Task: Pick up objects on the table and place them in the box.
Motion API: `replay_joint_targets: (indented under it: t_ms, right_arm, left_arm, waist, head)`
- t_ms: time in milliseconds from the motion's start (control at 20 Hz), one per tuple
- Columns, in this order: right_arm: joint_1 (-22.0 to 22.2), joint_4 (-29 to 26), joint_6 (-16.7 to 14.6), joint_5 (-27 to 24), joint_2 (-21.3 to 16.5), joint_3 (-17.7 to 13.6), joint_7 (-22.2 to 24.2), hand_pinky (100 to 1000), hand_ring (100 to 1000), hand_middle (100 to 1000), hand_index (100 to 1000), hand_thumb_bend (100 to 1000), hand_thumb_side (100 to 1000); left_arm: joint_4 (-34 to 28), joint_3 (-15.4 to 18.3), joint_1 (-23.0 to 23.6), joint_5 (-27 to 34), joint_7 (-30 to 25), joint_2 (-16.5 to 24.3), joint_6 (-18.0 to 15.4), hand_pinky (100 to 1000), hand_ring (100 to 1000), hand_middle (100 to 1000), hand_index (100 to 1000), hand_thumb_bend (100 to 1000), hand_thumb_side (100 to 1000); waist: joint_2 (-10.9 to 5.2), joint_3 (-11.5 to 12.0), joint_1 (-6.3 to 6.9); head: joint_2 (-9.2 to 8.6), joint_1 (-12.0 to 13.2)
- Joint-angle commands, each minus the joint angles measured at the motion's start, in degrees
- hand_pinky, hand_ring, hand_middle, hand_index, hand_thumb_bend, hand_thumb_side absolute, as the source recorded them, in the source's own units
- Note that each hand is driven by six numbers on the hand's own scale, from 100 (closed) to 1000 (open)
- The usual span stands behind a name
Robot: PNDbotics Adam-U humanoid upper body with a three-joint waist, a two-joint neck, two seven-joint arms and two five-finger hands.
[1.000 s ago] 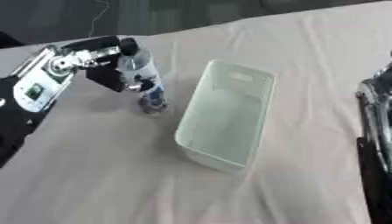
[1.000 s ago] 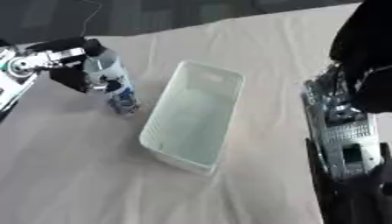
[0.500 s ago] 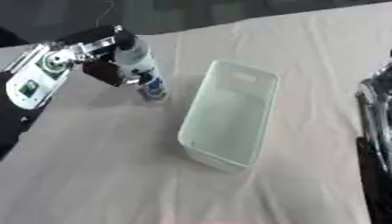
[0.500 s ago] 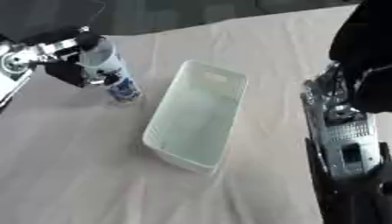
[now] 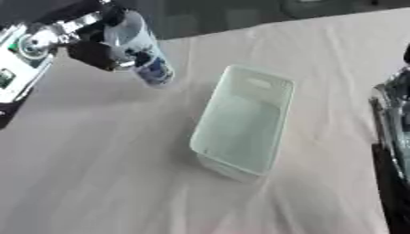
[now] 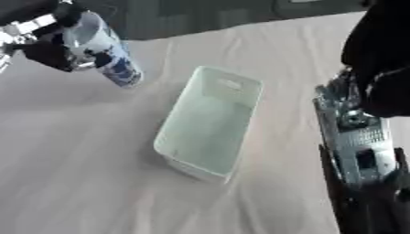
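A pale beige cloth covers the surface [image 5: 104, 173], with soft creases running across it, and a dark background shows along the far edge. Near the middle sits the box [image 5: 240, 123], a translucent, pale green rectangular tub with a handle cut-out at its far end; it lies at a slant, its long axis running from upper right to lower left, and nothing shows inside it.

At the upper left, the left hand [image 5: 94, 49] has its dark fingers curled round a cup [image 5: 142, 51]. The cup is white with a blue print. It is tilted, its upper end leaning up and to the left, its lower end pointing down and to the right toward the box. The fingers wrap the cup at about mid-body from its left side, so the printed lower part sticks out below the hand and the upper end shows above it. The cup is off to the left of the box's far end, not over it; its lower end is clear of the cloth.

The left arm, black with silver joints and a white panel, comes in from the left edge.

On the right side, dark and silver parts of the right arm run down the edge; the right hand [image 6: 352, 119] shows there only as blurred metallic parts, and whether its fingers are open or curled cannot be told.
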Motion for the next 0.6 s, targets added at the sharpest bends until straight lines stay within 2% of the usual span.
replay_joint_targets:
  t_ms: [50,600]
  right_arm:
    - [-0.1,-0.7,-0.4,0.2,-1.0,-0.4,-0.7,407,519,564,639,100,1000]
    - [-0.1,-0.7,-0.6,0.2,-0.8,-0.1,-0.5,407,518,563,639,100,1000]
  left_arm:
    - [-2.9,1.3,-1.7,4.1,1.3,2.5,1.0,100,100,140,452,100,551]
    - [-9.6,-0.7,-4.2,15.9,0.5,1.9,5.3,100,100,139,455,100,554]
  waist:
    - [-1.20,0.2,-0.03]
    - [-1.59,0.0,0.31]
  head:
    - [-0.06,-0.9]
    - [-0.06,-1.8]
